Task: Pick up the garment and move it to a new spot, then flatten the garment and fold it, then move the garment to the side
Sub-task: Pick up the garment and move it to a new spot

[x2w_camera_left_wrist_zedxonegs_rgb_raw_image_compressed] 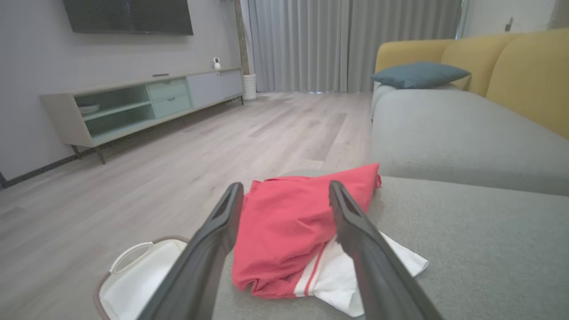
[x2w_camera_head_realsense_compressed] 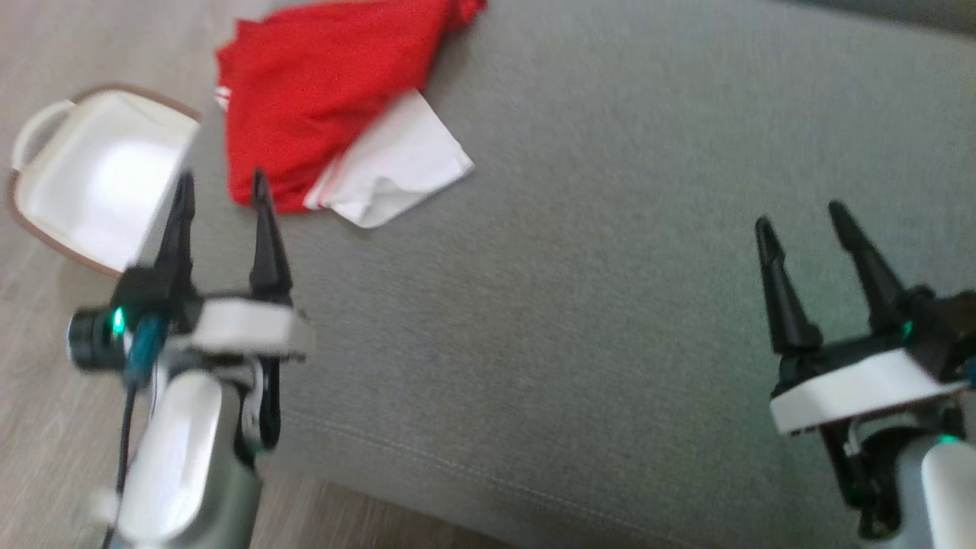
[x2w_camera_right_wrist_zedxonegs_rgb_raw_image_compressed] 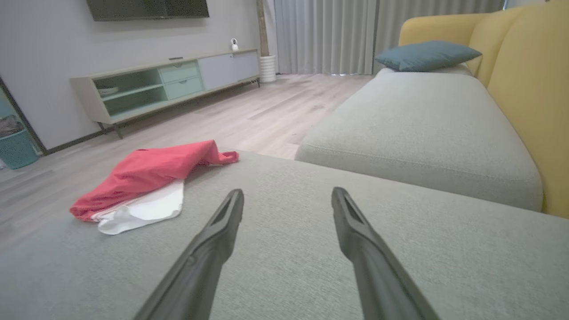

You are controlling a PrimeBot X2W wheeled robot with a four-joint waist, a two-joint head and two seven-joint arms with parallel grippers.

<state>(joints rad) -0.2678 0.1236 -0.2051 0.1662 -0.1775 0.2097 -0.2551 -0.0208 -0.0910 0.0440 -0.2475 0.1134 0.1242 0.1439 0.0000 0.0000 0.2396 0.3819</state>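
- The garment [x2w_camera_head_realsense_compressed: 320, 91], red with a white part, lies crumpled at the far left edge of the grey sofa [x2w_camera_head_realsense_compressed: 610, 267].
- The left gripper [x2w_camera_head_realsense_compressed: 222, 179] hovers just short of the garment, its jaws spread and empty.
- The right gripper [x2w_camera_head_realsense_compressed: 801, 216] is well apart from it, over bare cushion, with its jaws also spread and empty.
- A white basket [x2w_camera_head_realsense_compressed: 91, 175] sits on the floor [x2w_camera_head_realsense_compressed: 46, 427] beside the sofa, near the left gripper.
- A blue pillow [x2w_camera_right_wrist_zedxonegs_rgb_raw_image_compressed: 426, 55] rests at the sofa's far end.
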